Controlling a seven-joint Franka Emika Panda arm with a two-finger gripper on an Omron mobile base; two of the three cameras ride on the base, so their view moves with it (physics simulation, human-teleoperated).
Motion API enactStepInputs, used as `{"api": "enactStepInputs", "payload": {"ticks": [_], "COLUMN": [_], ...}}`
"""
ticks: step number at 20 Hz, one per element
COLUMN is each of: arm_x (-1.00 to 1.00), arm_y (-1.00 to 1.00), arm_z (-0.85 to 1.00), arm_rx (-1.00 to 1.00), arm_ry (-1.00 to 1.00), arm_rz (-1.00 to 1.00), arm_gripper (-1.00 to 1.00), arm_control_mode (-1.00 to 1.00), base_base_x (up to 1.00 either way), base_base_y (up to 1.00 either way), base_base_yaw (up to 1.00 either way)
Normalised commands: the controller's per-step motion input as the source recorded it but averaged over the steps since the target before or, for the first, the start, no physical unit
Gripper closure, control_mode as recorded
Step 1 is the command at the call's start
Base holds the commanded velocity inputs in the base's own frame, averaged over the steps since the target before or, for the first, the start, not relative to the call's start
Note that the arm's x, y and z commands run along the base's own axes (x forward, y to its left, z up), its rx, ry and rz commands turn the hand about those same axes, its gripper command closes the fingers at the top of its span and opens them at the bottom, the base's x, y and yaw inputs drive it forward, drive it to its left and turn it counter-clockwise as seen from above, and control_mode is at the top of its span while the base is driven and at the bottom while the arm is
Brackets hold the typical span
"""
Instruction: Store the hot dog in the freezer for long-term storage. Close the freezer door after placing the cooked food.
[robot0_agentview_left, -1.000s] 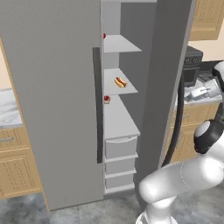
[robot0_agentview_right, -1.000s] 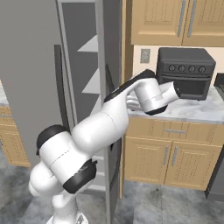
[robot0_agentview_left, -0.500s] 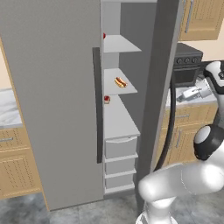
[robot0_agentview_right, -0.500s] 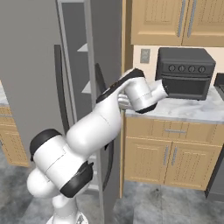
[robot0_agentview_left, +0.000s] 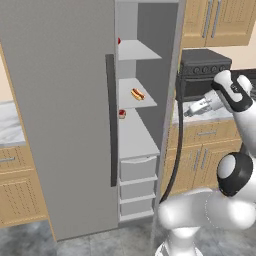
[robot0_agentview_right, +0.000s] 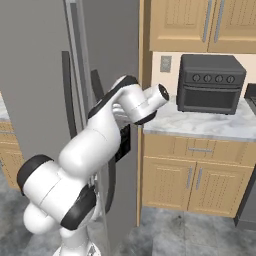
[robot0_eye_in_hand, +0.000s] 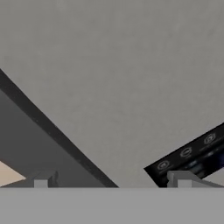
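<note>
The hot dog (robot0_agentview_left: 137, 93) lies on the middle white shelf of the open freezer (robot0_agentview_left: 135, 140). The freezer door (robot0_agentview_left: 171, 100) stands swung out, edge-on in the left base view. Its grey outer face (robot0_agentview_right: 110, 40) carries a black dispenser panel (robot0_agentview_right: 125, 142) behind my arm. My gripper (robot0_agentview_left: 189, 112) is on the outer side of that door, close to its face, open with nothing between the fingers. In the hand view the gripper (robot0_eye_in_hand: 113, 181) faces the grey door face (robot0_eye_in_hand: 122, 65), with the dispenser panel (robot0_eye_in_hand: 188, 157) at lower right.
A black toaster oven (robot0_agentview_right: 210, 82) sits on the marble counter (robot0_agentview_right: 200, 125) right of the fridge, above wooden cabinets (robot0_agentview_right: 190, 180). The wider fridge door (robot0_agentview_left: 60, 115) is shut at left. White drawers (robot0_agentview_left: 139, 167) and two small red items (robot0_agentview_left: 122, 114) are inside the freezer.
My hand has swung left from over the counter toward the outer face of the freezer door. The hot dog has not moved, but the door has swung partway toward closed.
</note>
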Motion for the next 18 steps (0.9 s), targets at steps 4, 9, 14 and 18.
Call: {"api": "enactStepInputs", "payload": {"ticks": [4,9,14,18], "arm_x": [0.24,0.30,0.36,0.33], "arm_y": [0.61,0.55,0.44,0.39], "arm_z": [0.00,0.00,0.00,0.00], "arm_rx": [-0.06,-0.07,-0.09,-0.09], "arm_ry": [0.00,0.00,0.00,0.00], "arm_rz": [-0.05,-0.09,-0.14,-0.15], "arm_gripper": [-1.00,-1.00,-1.00,-1.00], "arm_control_mode": [-1.00,-1.00,-1.00,-1.00], "base_base_x": [0.00,0.00,0.00,0.00], "base_base_y": [0.00,0.00,0.00,0.00], "base_base_yaw": [0.00,0.00,0.00,0.00]}}
